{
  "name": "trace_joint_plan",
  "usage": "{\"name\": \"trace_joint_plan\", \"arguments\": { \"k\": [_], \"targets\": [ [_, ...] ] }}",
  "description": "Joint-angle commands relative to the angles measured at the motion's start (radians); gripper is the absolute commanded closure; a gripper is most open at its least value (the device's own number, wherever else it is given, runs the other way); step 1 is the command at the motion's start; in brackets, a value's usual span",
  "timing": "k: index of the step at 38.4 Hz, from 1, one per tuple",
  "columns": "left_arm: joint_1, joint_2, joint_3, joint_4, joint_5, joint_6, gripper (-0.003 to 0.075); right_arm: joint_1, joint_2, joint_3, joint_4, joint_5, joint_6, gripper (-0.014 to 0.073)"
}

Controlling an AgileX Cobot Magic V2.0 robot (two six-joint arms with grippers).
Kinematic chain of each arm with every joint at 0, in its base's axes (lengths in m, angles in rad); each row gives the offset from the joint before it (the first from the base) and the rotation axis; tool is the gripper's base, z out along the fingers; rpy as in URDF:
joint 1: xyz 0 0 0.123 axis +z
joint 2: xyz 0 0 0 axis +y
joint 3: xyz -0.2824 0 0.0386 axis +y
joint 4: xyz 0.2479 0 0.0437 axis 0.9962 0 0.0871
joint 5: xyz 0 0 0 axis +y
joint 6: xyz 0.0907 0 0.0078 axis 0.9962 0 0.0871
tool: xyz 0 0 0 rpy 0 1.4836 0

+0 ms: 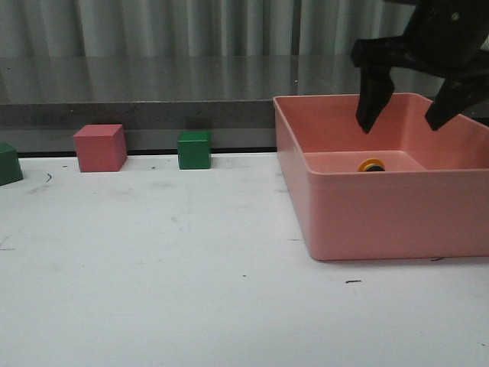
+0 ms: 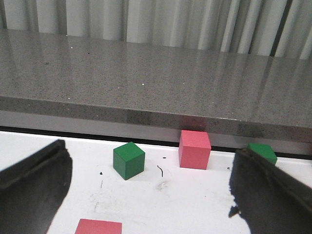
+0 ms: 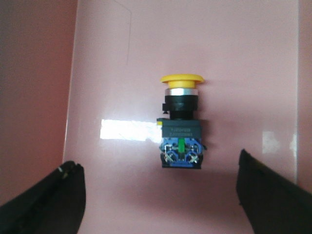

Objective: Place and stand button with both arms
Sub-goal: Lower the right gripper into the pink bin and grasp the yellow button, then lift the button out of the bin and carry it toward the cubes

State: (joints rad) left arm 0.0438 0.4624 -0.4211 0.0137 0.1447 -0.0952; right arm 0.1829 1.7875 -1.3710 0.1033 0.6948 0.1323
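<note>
Button (image 3: 181,124) lies on its side on the pink bin (image 1: 367,222) floor; R gripper (image 1: 401,118) hangs above it, spread wide, empty.
Looks rigid, light, cap slick: grab the black body, not the cap. L gripper (image 2: 151,190) also released, holding nothing.

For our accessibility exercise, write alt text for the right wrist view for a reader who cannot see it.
A push button with a yellow mushroom cap, black body and blue terminal base lies on its side on the floor of a pink bin. The right gripper is open above it, one black finger either side, touching nothing.
</note>
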Motion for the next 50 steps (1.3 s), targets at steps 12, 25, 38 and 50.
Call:
{"name": "trace_joint_plan", "arguments": {
  "k": [12, 25, 38, 50],
  "targets": [
    [-0.006, 0.012, -0.036, -0.003, -0.084, -0.008, 0.0103, -0.02, 0.184, -0.151, -0.007, 0.024, 0.038, -0.0048],
    [-0.006, 0.012, -0.036, -0.003, -0.084, -0.008, 0.0103, -0.02, 0.227, -0.153, -0.007, -0.008, 0.041, 0.0029],
    [-0.006, 0.012, -0.036, -0.003, -0.084, -0.008, 0.0103, -0.02, 0.227, -0.153, -0.007, -0.034, 0.041, 0.0313],
    [-0.006, 0.012, -0.036, -0.003, -0.084, -0.008, 0.0103, -0.014, 0.142, -0.153, -0.007, -0.014, 0.041, 0.0333]
  ]
}}
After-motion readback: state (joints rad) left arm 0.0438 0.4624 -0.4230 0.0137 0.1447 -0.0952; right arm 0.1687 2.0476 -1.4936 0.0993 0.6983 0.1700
